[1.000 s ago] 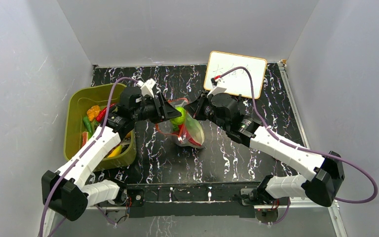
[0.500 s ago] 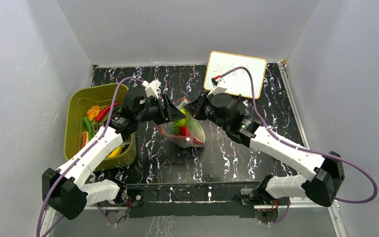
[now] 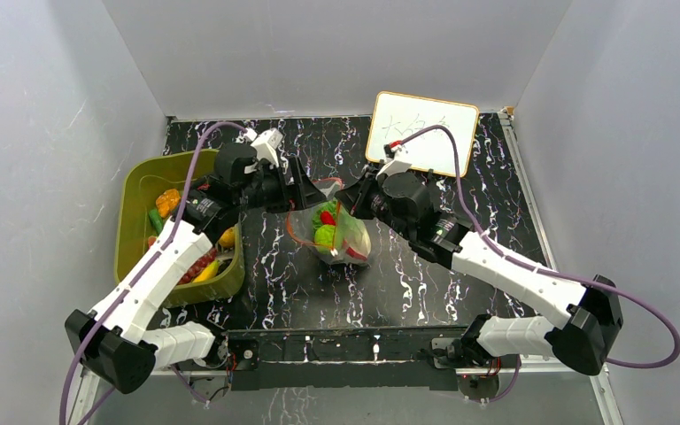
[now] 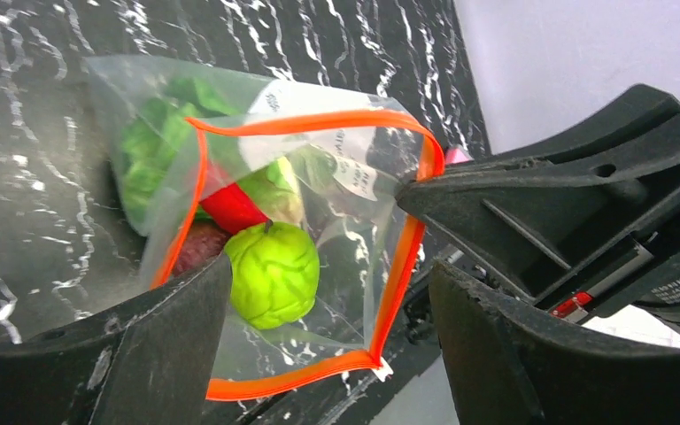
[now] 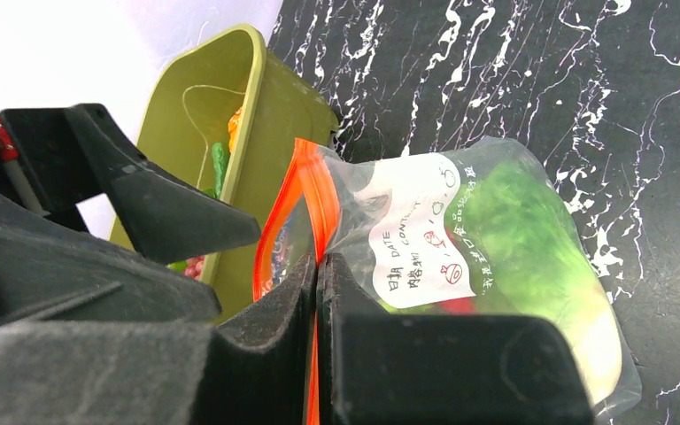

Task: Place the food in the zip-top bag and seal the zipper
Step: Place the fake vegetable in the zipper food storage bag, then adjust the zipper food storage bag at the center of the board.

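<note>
Top external view: the bag (image 4: 319, 168) stands on the counter (image 4: 18, 221) just beside the olive basket (image 3: 127, 221). Its mouth gapes, the orange zipper (image 4: 405, 266) an open loop. Inside is food (image 4: 272, 273): green cabbage and something red. The right claw (image 5: 317, 266) is pinched together on the zipper edge farthest from the basket. The left claw (image 4: 328, 270) hovers over the mouth, jaws apart, empty. Judgement: the film looks thin, crinkly and slippery, so grip the stiffer zipper. More food lies in the basket.
</note>
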Controlling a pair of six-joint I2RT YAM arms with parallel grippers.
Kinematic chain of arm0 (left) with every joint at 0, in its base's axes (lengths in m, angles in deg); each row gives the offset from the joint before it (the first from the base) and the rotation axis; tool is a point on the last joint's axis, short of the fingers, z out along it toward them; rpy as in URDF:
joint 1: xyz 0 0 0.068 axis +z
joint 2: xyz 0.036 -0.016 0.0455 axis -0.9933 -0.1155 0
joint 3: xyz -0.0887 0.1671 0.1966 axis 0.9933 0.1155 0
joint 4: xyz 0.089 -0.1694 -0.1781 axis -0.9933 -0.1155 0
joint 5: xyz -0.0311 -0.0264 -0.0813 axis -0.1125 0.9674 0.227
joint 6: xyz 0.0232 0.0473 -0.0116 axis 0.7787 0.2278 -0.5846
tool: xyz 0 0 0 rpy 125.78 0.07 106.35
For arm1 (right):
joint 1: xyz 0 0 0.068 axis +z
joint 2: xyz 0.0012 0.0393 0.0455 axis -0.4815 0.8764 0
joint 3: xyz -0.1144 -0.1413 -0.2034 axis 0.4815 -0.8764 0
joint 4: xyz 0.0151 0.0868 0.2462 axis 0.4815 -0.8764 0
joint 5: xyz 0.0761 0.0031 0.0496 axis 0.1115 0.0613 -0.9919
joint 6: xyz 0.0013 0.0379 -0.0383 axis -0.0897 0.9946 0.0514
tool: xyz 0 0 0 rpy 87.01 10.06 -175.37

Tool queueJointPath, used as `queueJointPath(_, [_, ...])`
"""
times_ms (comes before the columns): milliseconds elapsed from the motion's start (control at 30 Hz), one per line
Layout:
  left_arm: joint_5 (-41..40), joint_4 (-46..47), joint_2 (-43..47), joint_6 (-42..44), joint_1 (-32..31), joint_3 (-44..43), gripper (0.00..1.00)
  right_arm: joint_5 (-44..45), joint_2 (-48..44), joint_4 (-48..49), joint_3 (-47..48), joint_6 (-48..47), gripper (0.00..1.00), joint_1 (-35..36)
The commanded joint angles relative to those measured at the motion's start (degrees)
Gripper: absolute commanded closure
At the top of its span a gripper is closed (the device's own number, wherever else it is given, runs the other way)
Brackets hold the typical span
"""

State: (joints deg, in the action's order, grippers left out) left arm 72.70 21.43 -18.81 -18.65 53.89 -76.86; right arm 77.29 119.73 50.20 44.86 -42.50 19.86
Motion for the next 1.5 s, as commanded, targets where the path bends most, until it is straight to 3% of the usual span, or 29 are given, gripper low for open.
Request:
queueJointPath(0, [-7.3, -8.4, 1.7, 4.9, -0.2, -4.1, 0.22, 1.0, -3.0, 4.9, -0.1, 0.5, 1.0, 0.0])
queueJointPath(200, [-16.4, -12.7, 3.3, 7.4, -0.2, -1.4, 0.24, -0.4, -4.4, 3.3, 0.0, 1.0, 1.0, -0.1])
queueJointPath(400, [-8.0, -5.2, 3.6, 5.3, -0.2, 4.6, 0.26, 1.0, -5.5, 3.0, -0.6, 0.2, 1.0, 0.0])
queueJointPath(533, [-2.7, 1.3, 3.6, 2.6, -0.2, 8.2, 0.34, 0.1, -5.9, 3.4, -1.1, 0.6, 1.0, 0.0])
queueJointPath(667, [-1.5, 2.7, 2.8, 2.5, -0.2, 8.5, 0.54, 0.6, -5.8, 2.5, -0.7, 0.4, 1.0, 0.0])
queueJointPath(800, [-1.1, 3.5, 3.0, 2.0, -0.2, 6.7, 0.95, 0.0, -4.4, 2.2, 0.6, -0.3, 1.0, 0.0])
queueJointPath(833, [-0.9, 3.5, 3.0, 1.9, -0.2, 5.7, 1.0, -0.2, -4.0, 1.7, 0.9, -0.7, 1.0, 0.0])
queueJointPath(967, [0.9, 5.0, 3.0, 1.1, -0.2, 1.6, 1.0, 0.3, -3.8, 0.9, -0.4, -1.7, 1.0, 0.0])
queueJointPath(1267, [1.8, 10.0, 3.6, 0.4, -0.2, 3.3, 1.0, 4.6, -3.8, -2.6, -0.4, -5.4, 1.0, 0.0])
queueJointPath(1467, [-3.2, 4.8, 1.9, 3.5, -0.2, 0.8, 1.0, 5.7, -3.8, -3.0, -0.1, -6.5, 1.0, 0.0])
